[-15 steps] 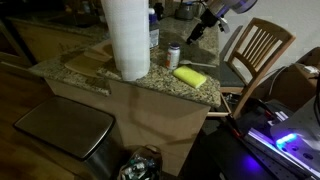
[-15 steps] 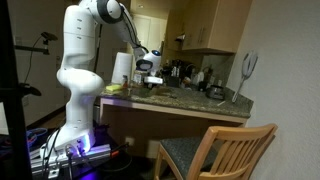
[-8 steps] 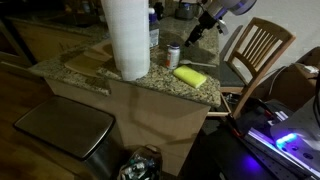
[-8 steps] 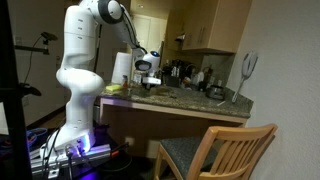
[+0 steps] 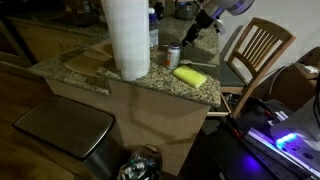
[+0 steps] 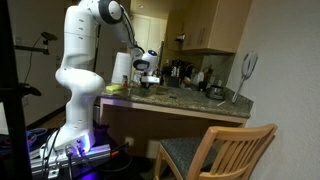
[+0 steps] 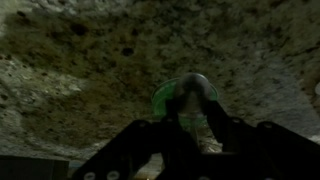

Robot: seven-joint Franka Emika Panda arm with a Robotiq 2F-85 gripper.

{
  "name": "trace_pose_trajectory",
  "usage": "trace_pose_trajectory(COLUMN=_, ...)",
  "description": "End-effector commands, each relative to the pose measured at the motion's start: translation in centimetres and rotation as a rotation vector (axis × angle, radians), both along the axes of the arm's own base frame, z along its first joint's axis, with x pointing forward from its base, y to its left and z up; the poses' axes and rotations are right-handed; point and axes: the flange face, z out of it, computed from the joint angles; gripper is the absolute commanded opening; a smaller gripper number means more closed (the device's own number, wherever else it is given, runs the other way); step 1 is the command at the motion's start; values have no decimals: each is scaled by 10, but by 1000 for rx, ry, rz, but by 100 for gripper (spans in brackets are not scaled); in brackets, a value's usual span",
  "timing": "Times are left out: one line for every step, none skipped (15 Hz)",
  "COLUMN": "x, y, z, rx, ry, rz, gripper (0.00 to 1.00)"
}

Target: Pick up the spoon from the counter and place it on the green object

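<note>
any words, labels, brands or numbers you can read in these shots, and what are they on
None: no text is legible in any view.
Can: its side is too small and blurred to read.
Paper roll: plain white, no print visible.
Wrist view: speckled counter and a round green-rimmed object, no writing.

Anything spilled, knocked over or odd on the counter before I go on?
Nothing stands out. The white paper towel roll and small silver can stand upright on the speckled granite counter, and the yellow-green sponge-like block lies flat beside the can. Wrist view is too blurred to judge.
</note>
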Motion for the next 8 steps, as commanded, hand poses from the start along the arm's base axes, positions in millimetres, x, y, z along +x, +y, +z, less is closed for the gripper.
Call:
trace_pose_trajectory(x=7, y=-9, z=-5, rx=-52, ry=-50, rz=-7, gripper=11)
trace_pose_trajectory(x=8, y=-13, z=-6, rx=-59, ry=-52, rz=-15, gripper=11)
trace_pose_trajectory(x=8, y=-17, z=-9, rx=-62, ry=-51, rz=-21, gripper=11)
trace_pose_trajectory(x=8, y=-19, z=-12, rx=-66, ry=-47, rz=-26, gripper=11)
trace_pose_trajectory(x=8, y=-21, z=-18, rx=-67, ry=-36, rz=-32, gripper=50)
trace_pose_trajectory(x=8, y=-22, z=-22, rx=-63, ry=-21, rz=-35, gripper=62)
trace_pose_trajectory(x=7, y=-23, z=-27, rx=-61, ry=-4, rz=-35, gripper=68)
trace_pose_trajectory(x=7, y=-24, z=-28, rx=-60, ry=1, rz=-38, gripper=74)
